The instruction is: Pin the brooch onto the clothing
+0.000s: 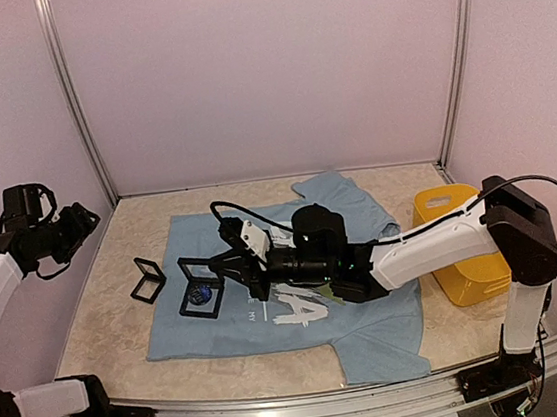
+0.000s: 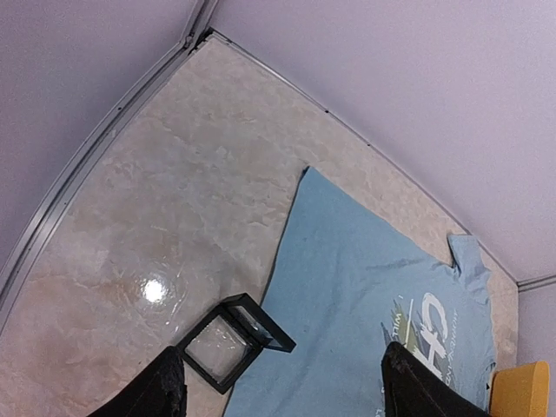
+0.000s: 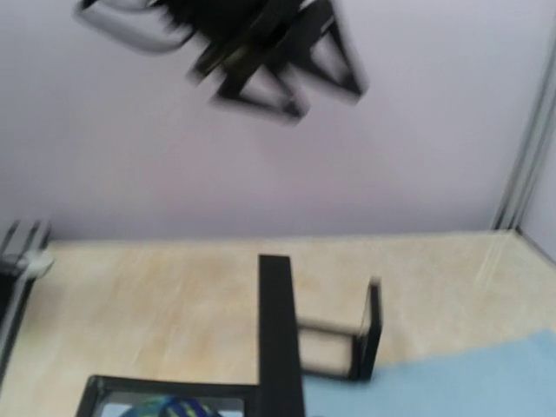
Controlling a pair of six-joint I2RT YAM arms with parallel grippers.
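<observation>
While the overhead view takes in both arms, each wrist view adds something of its own. From above, the right gripper [image 1: 227, 265] is held high over the clothing [image 1: 373, 334], a light blue T-shirt, left of centre in the frame. Its fingers are closed on the raised lid [image 1: 202, 269] of a black display case [image 1: 200, 290]. The brooch [image 1: 200, 296] sits inside this case, which hangs in the air above the shirt's left part. A second case [image 1: 148, 280] lies just beside the shirt's left edge on the table [image 1: 111, 328], and a yellow bin [image 1: 459, 248] stands at the right. The left gripper [image 1: 79, 226] hangs high at the frame's left edge. Only the left wrist view shows its fingers [image 2: 165, 391] spread wide with nothing between them, above the second case and the shirt's lettering [image 2: 430, 326]. The right wrist view, blurred, shows the brooch's bluish face at its bottom edge, a black upright bar [image 3: 276, 330] in the middle, and the second case beyond.
</observation>
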